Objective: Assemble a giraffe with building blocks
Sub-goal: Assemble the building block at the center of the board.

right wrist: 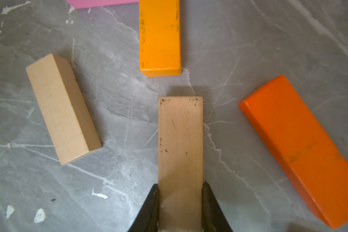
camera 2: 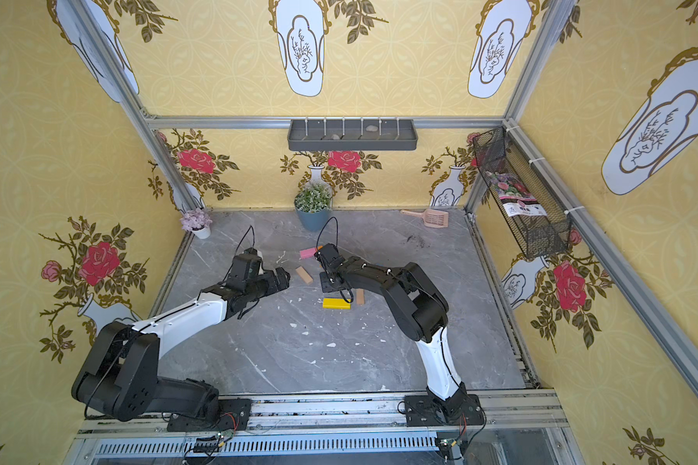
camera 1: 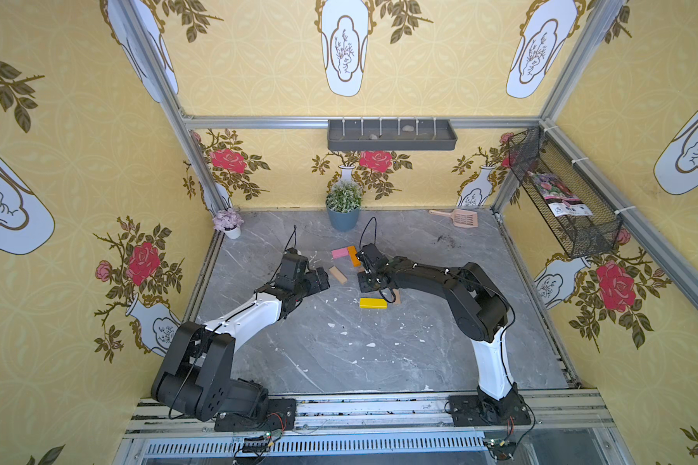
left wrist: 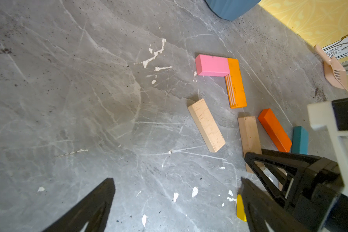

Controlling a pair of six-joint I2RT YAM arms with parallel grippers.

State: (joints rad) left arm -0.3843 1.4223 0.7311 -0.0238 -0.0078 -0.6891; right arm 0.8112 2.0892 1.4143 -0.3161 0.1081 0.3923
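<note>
Along the back wall (camera 1: 283,181), gray tray (camera 1: 391,145) holds pebbles (camera 1: 408,128) (two, perhaps).

Both top views: high, front of cell, facing steeply down, distant, covering the whole table (camera 1: 339,354). Left wrist camera: near, oblique across the table. Right wrist camera: very close, straight down. Wrist views share the pink block (left wrist: 212,65) and loose tan block (left wrist: 206,124).

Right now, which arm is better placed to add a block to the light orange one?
Right, I'd say: the right gripper is shut on a tan block, aimed end-on at the light orange block, a gap apart. The left gripper is open and empty.
</note>
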